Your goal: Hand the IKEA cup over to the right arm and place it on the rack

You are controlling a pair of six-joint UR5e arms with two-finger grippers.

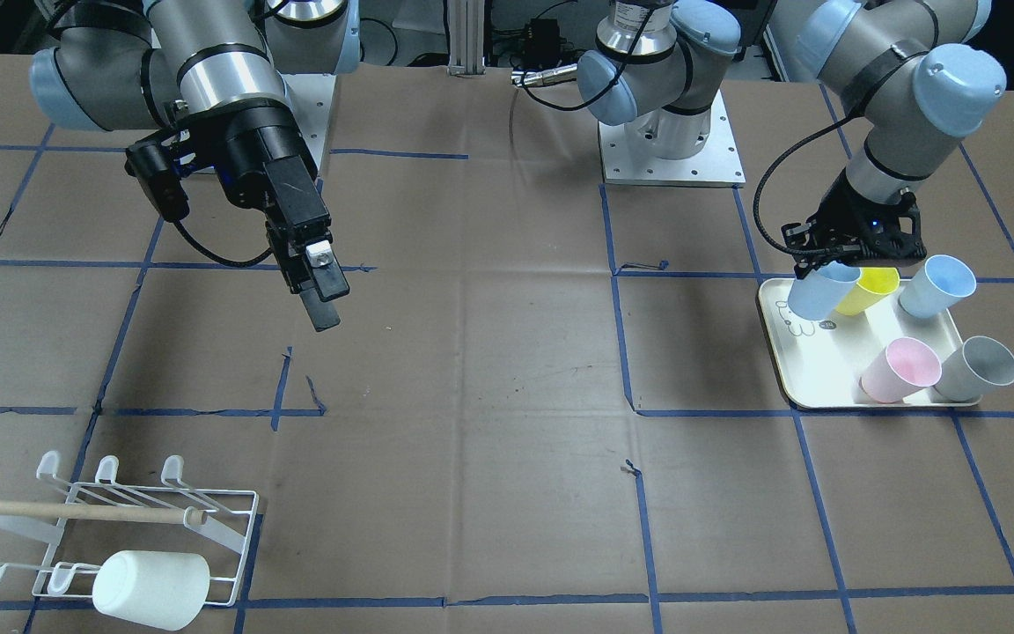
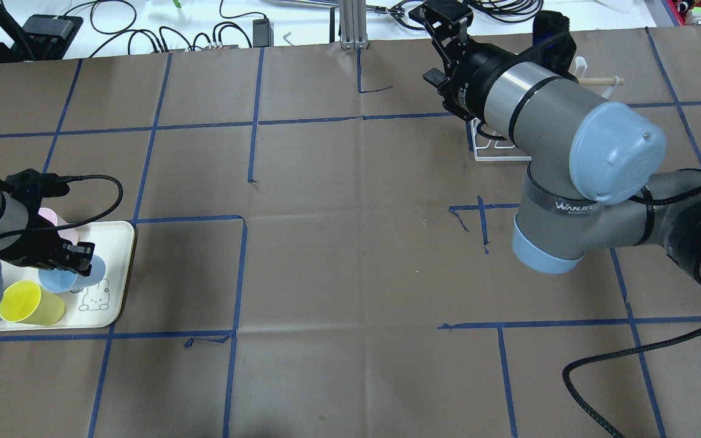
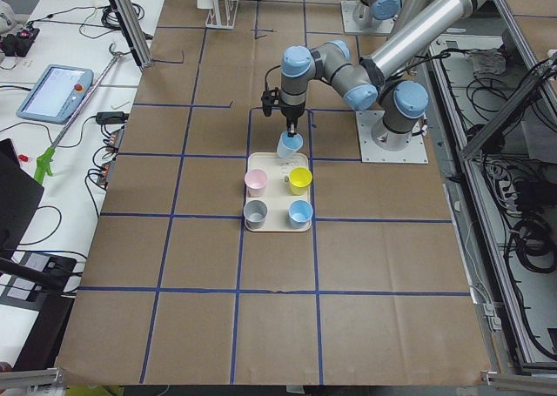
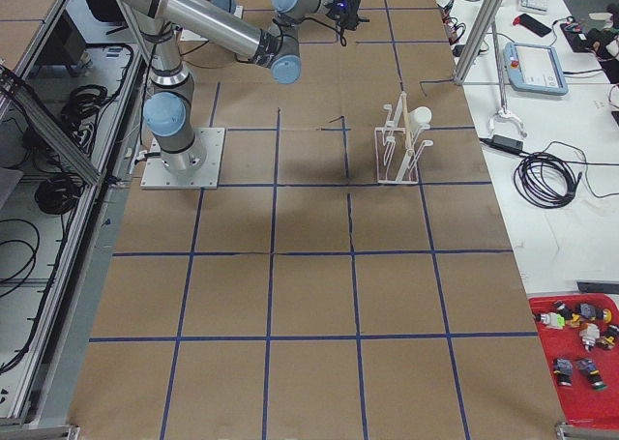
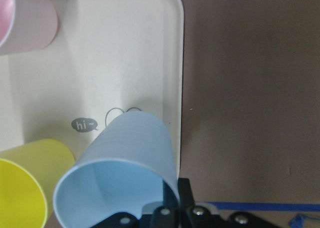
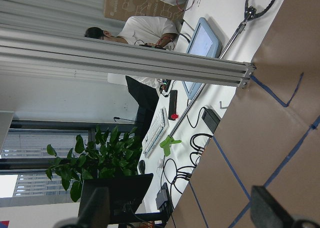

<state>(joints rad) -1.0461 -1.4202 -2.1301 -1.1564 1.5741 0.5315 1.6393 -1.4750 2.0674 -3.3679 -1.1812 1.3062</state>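
At the right edge of the front-facing view, the left gripper (image 1: 833, 262) has its jaws clamped on the rim of a light-blue ribbed plastic cup (image 1: 824, 292). The cup hangs tilted, mouth up toward the gripper, its base over the corner of the cream rounded-corner tray (image 1: 824, 361) that carries a small drawing and a "hi" mark. On that tray stand four more cups: a yellow one (image 1: 868, 291) just beside the held cup, a second light-blue one (image 1: 936, 286), a pink one (image 1: 899, 370) and a grey one (image 1: 978, 368).

Across the brown paper-covered tabletop (image 1: 489, 370), in the upper left of the same view, the right gripper (image 1: 320, 299) hangs above the surface holding nothing; its wrist view shows the two fingers apart, so its jaws are open. In the lower left corner sits the white wire rack (image 1: 155, 497) with its light wooden dowel (image 1: 76, 511), well apart from both grippers. A white cup (image 1: 150, 588) lies on its side over the rack's near prongs.
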